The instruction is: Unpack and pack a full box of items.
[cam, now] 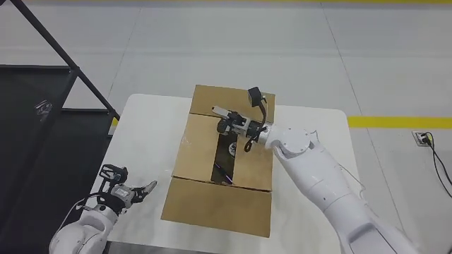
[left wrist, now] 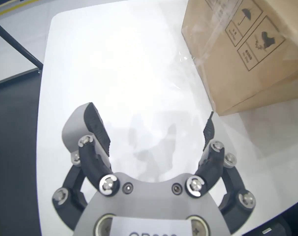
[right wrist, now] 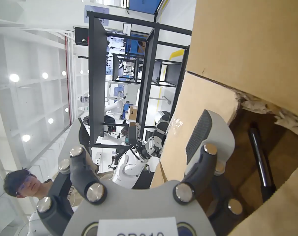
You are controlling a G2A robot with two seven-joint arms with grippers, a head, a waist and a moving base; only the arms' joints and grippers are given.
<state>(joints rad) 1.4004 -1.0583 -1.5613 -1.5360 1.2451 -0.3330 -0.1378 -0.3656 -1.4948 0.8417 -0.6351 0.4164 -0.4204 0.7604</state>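
The right gripper [right wrist: 142, 121] hangs over the top of the cardboard box [cam: 194, 148], spread wide and holding nothing. One inner flap [right wrist: 200, 94] has its edge between the fingers, though I cannot tell whether it touches them. Just past the pale fingertip [right wrist: 205, 124], down in the opening, lies a dark rod [right wrist: 259, 158], its long axis running roughly in line with that finger. This arm is much the nearer to the contents. The left gripper [left wrist: 151, 110], equally wide open and empty, hovers over the white table [left wrist: 114, 50] with the box wall close beside one finger. That wall carries handling pictograms [left wrist: 252, 30], an umbrella and a broken glass. The small print under them is too small to read.
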